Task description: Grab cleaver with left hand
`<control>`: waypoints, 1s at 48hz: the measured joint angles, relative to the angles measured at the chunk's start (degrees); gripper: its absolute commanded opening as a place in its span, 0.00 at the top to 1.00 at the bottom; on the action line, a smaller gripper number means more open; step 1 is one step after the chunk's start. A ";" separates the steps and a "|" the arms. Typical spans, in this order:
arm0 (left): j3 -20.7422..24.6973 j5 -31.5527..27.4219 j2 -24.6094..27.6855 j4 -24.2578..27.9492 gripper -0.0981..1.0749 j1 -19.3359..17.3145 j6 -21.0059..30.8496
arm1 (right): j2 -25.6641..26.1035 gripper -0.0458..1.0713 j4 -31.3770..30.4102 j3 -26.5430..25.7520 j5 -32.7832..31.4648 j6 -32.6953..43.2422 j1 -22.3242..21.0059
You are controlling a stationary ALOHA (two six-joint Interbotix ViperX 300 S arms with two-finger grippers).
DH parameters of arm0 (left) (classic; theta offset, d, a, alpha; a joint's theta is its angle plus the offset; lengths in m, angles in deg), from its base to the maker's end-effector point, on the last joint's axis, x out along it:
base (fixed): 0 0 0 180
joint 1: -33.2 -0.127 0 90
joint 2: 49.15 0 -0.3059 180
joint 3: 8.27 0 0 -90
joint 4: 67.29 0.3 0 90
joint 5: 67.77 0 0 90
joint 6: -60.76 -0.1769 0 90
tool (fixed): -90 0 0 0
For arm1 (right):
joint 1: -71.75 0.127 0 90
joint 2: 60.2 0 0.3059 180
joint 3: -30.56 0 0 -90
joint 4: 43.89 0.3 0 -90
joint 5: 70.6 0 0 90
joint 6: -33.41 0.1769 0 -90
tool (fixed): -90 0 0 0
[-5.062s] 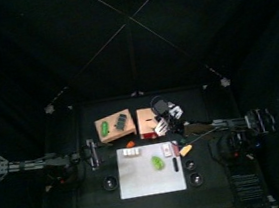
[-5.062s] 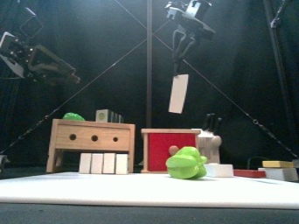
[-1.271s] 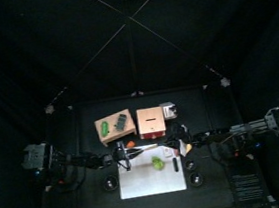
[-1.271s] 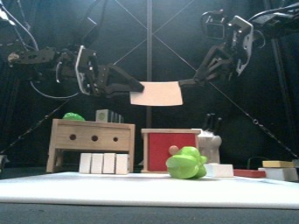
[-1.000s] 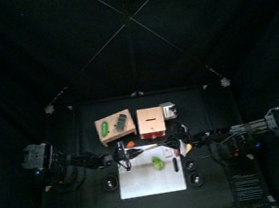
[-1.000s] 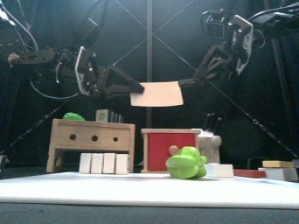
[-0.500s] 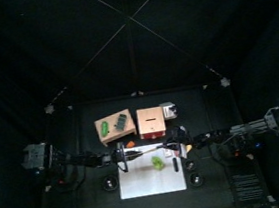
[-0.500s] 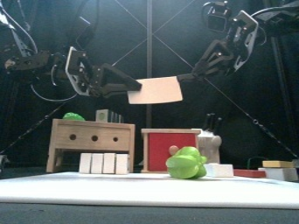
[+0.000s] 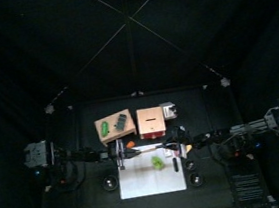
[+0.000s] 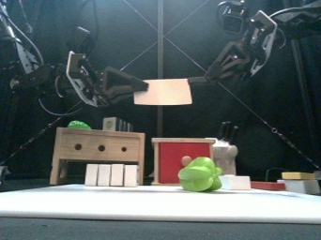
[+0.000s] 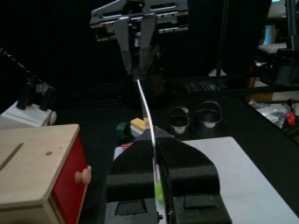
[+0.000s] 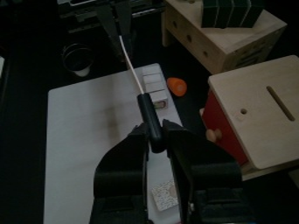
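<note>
Cleaver with a broad pale rectangular blade (image 10: 166, 91) and a dark handle hangs in mid-air high above the table's middle, blade flat-on to the front camera, spanning the gap between the two arms. Left hand, the slender black jointed arm's small dark gripper (image 10: 135, 89), comes in from the left and has its two jaws closed on the blade's left edge; in the left wrist view the thin blade (image 11: 140, 96) runs edge-on out from between those jaws (image 11: 158, 166) toward the other arm. Right gripper (image 10: 202, 80) reaches down from the upper right and pinches the cleaver's dark handle (image 12: 142, 109), its jaws (image 12: 158, 140) closed tight around it. Below the cleaver, on the white mat (image 10: 150, 204) covering the near part of the table, sits a green lobed toy (image 10: 198, 174). Behind it stands a red box with a pale wooden frame (image 10: 183, 160), and to the left a light wooden cabinet with round holes (image 10: 97, 153) carrying something green on top, with a row of white blocks (image 10: 112, 174) at its foot. Just right of the red box is a pale holder with dark handles sticking up (image 10: 223, 150), probably a knife block, though it is small and dim. From above, the two grippers meet over the mat's far edge (image 9: 148, 153).
</note>
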 measured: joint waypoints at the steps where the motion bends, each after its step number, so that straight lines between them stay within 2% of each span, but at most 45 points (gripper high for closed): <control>1: 0.00 0.00 0.09 0.00 0.71 0.00 0.00 | 0.00 0.50 0.09 0.00 0.00 0.00 0.09; 5: 0.00 0.09 0.00 0.00 0.71 0.00 0.09 | 0.00 0.45 0.09 0.00 0.00 0.00 0.00; 14: -0.09 0.00 0.00 0.26 0.71 0.09 0.09 | 0.00 0.25 0.09 0.09 -0.26 0.18 -0.26; 20: -0.09 0.00 0.00 0.44 0.71 0.09 0.09 | 0.00 0.17 -0.09 0.18 -0.26 0.18 -0.26; 27: -0.09 0.00 0.00 0.44 0.71 0.09 0.09 | 0.44 0.13 -0.18 0.35 -0.44 0.18 -0.26; 39: -0.26 0.00 0.00 0.62 0.71 0.44 -0.09 | 3.69 0.13 -1.05 1.23 0.09 0.18 1.05; 48: -0.26 0.00 0.09 0.00 0.71 0.53 -0.09 | 3.96 0.13 -1.23 1.58 0.62 0.18 2.46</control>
